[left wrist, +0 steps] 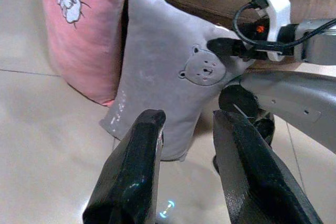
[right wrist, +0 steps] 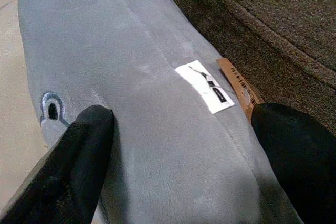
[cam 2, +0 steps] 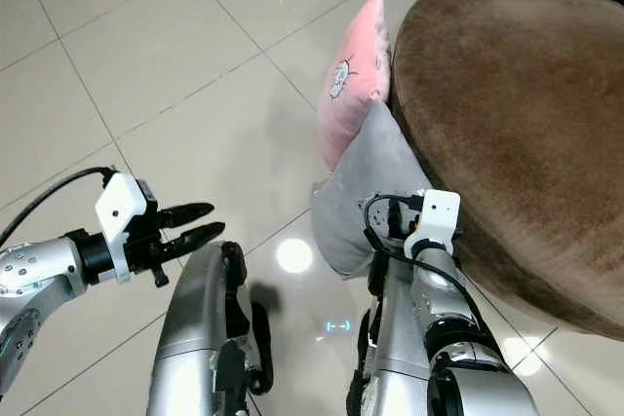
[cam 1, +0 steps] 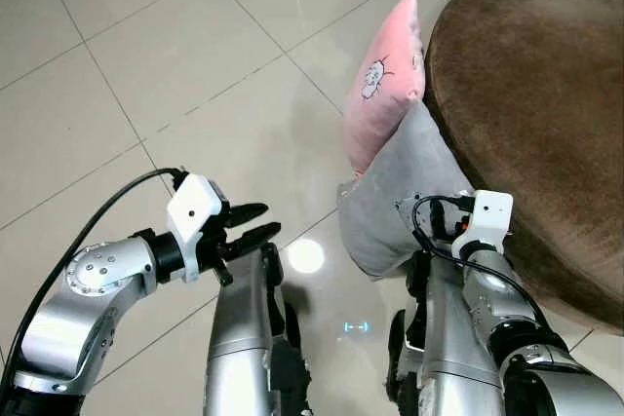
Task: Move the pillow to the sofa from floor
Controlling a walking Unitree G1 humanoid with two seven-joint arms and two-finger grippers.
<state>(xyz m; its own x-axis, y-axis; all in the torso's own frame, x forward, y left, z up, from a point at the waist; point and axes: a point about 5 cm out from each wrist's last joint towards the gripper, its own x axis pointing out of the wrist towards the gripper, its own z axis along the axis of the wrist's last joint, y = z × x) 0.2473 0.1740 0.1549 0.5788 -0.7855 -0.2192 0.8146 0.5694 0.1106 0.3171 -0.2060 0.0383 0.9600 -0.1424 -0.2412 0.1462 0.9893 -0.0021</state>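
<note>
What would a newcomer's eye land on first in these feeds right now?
Two pillows stand on edge on the tiled floor, leaning against the brown sofa: a pink pillow behind and a grey pillow in front. The right hand straddles the grey pillow's top edge, fingers open on either side. The left hand hovers open over the floor beside it.

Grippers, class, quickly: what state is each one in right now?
Left gripper: open, holding nothing, aimed toward the grey pillow.
Right gripper: open, fingers straddling the grey pillow's edge, not yet closed.
</note>
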